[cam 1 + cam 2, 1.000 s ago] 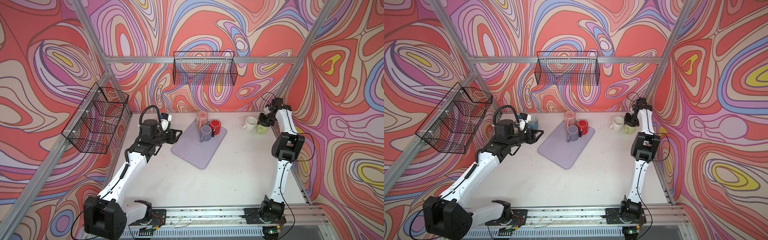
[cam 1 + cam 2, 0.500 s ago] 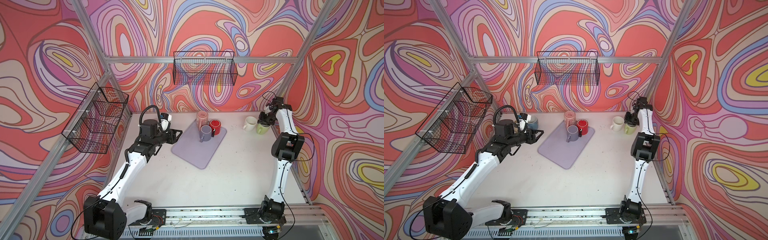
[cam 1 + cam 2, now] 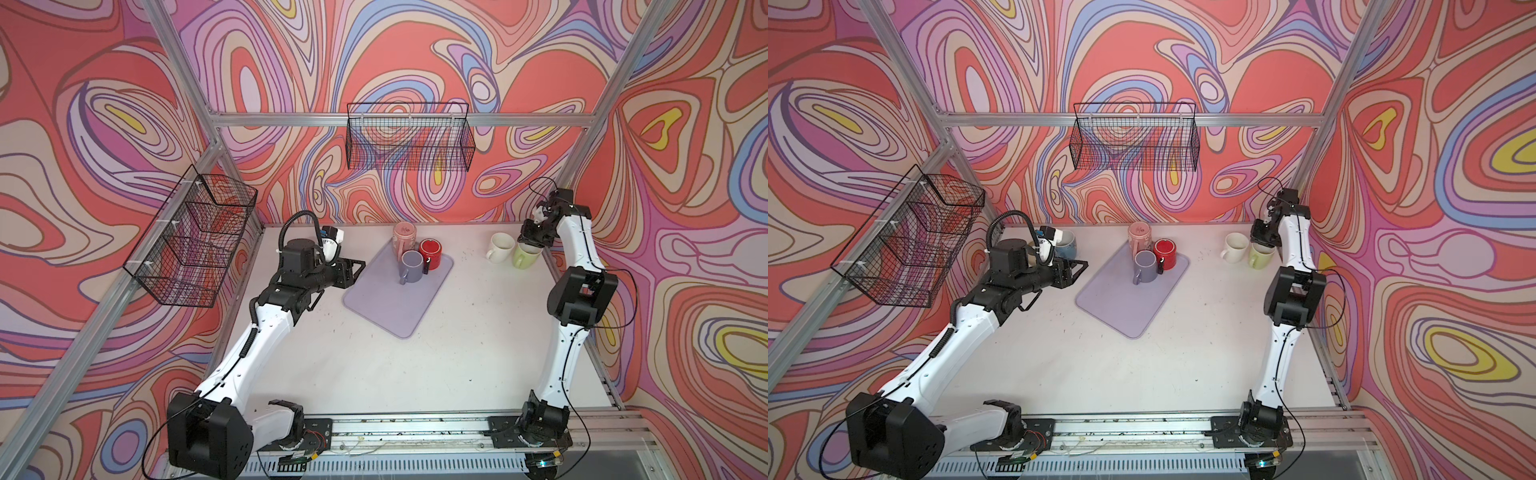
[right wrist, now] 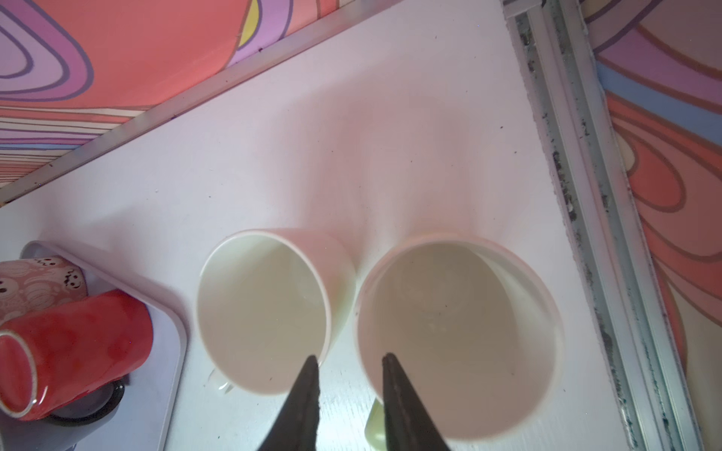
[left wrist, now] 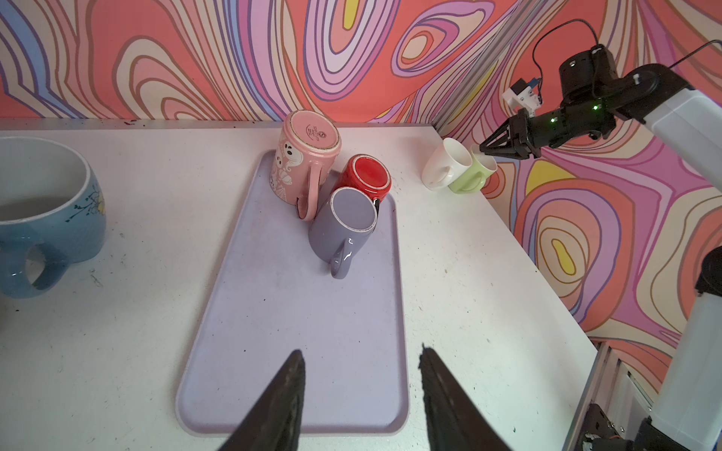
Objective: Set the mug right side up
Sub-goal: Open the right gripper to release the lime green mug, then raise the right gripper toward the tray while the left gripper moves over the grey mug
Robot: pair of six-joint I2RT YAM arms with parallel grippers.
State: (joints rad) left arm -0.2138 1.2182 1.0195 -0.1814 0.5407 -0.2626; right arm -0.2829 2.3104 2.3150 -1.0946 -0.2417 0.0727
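Three mugs stand upside down at the far end of the lilac tray (image 3: 386,307) (image 5: 297,312): a pink mug (image 3: 404,235) (image 5: 308,156), a red mug (image 3: 430,249) (image 5: 367,175) and a purple mug (image 3: 411,264) (image 5: 347,218). My left gripper (image 5: 361,351) (image 3: 355,270) hangs open and empty over the tray's near end. At the far right my right gripper (image 4: 347,357) (image 3: 531,244) is just over the upright green mug (image 4: 461,332) (image 3: 525,257). It is open by a narrow gap astride the rim, with bare table showing between finger and wall.
An upright white mug (image 4: 261,312) (image 3: 498,247) touches the green one. A blue mug (image 3: 1066,245) (image 5: 47,218) stands upright at the far left. Wire baskets hang on the back wall (image 3: 409,141) and left wall (image 3: 191,241). The table's right edge rail (image 4: 586,195) runs beside the green mug.
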